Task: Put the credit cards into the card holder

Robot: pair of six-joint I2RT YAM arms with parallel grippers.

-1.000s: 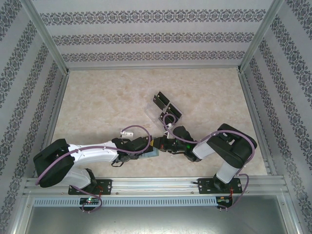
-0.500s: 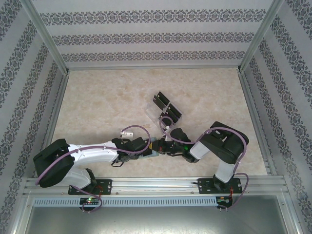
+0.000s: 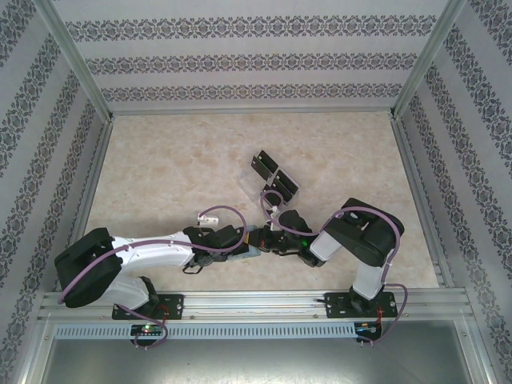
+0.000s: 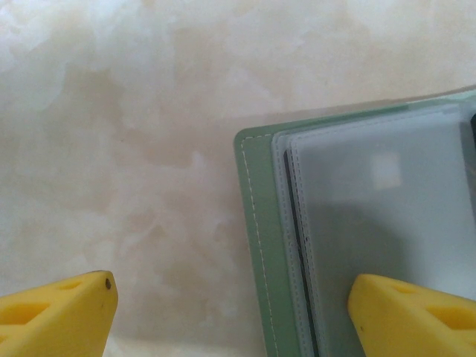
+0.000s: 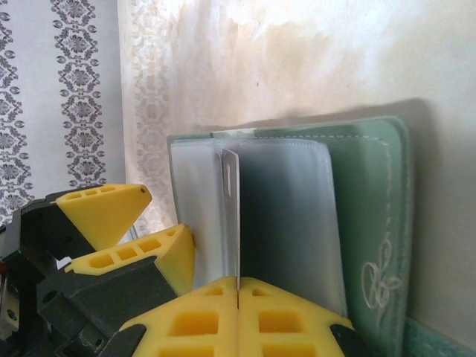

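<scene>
One credit card sits edge-on in the pinched-shut right hand at the clear sleeves of the open card holder on the surface, so I'd line it up with a slot and slide slow, letting the wide-open left hand brace the holder.

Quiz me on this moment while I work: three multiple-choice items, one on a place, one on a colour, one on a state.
1. Where is the holder?
A) by the far wall
B) between the two sets of jaws
C) against the left wall

2. What colour is its cover?
A) red
B) black
C) green

3. The right jaws are:
A) shut on a card
B) wide open
C) shut on the holder

Key:
1 B: the top view shows it between them.
2 C: both wrist views show a green stitched cover.
3 A: the right wrist view shows them closed on a thin card, seen edge-on.
</scene>
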